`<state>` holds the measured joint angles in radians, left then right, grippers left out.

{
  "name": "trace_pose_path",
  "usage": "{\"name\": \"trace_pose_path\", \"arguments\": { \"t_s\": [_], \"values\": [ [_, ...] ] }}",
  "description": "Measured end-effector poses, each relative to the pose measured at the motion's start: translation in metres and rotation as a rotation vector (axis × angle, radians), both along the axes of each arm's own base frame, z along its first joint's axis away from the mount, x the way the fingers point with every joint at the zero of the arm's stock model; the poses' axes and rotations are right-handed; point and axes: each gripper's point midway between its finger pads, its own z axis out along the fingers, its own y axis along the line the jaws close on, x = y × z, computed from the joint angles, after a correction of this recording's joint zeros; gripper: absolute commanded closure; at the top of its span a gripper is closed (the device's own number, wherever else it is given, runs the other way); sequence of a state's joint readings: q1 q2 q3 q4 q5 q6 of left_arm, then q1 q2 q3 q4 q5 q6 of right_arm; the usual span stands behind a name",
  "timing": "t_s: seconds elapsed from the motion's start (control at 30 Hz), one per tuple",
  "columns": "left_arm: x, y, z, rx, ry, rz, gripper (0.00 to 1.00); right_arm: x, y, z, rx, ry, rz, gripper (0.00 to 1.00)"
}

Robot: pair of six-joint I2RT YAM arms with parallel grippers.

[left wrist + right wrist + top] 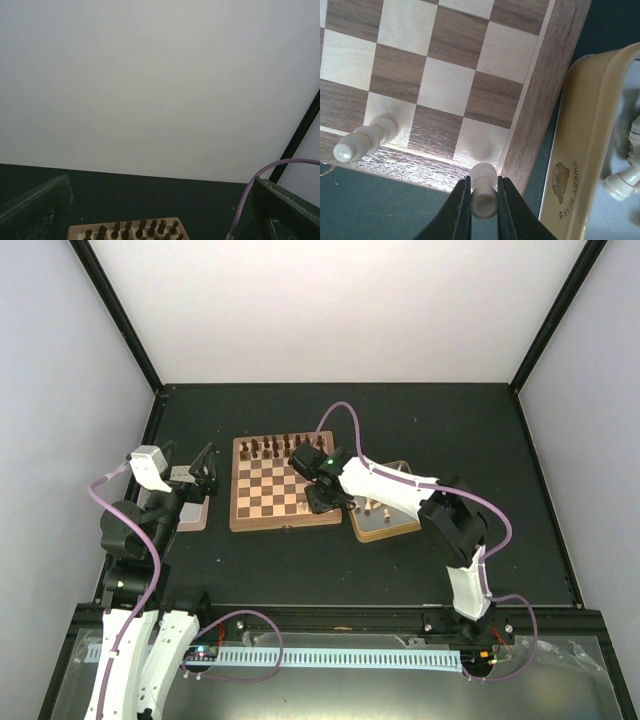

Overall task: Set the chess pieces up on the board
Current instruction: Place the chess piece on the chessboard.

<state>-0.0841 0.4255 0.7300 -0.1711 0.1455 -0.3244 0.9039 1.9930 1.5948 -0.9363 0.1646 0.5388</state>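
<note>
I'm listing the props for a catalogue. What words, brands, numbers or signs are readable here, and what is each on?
"SWEET BEAR": on the outer wall of the tin, beside a small bear drawing; the tiny mark after it is too small to read.
Nothing else is readable: the board is unmarked, and the top view is too small to show any text.

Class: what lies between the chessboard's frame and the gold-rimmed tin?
Only a narrow strip of bare dark table separates board and tin, shown in the right wrist view.

White arm links [385, 483] with black joints [455, 522], lilac cables [345, 407] and black claw fingers [462, 205].
</note>
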Motion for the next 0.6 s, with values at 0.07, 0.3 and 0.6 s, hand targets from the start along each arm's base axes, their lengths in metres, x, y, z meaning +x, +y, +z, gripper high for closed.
{"name": "trace_pose_path", "arguments": {
  "t_s": [0.07,0.3,0.6],
  "values": [
    [0.000,0.000,0.000,0.000,0.000,0.000,0.01,-0.002,0.001,-0.004,-0.002,0.011,0.002,0.88],
    [0.000,0.000,0.000,0.000,0.000,0.001,0.01,0.002,0.007,-0.004,0.001,0.016,-0.020,0.85],
    [0.000,0.002,0.000,0.000,0.000,0.010,0.01,0.002,0.007,-0.015,-0.035,0.051,-0.058,0.74]
  ]
}}
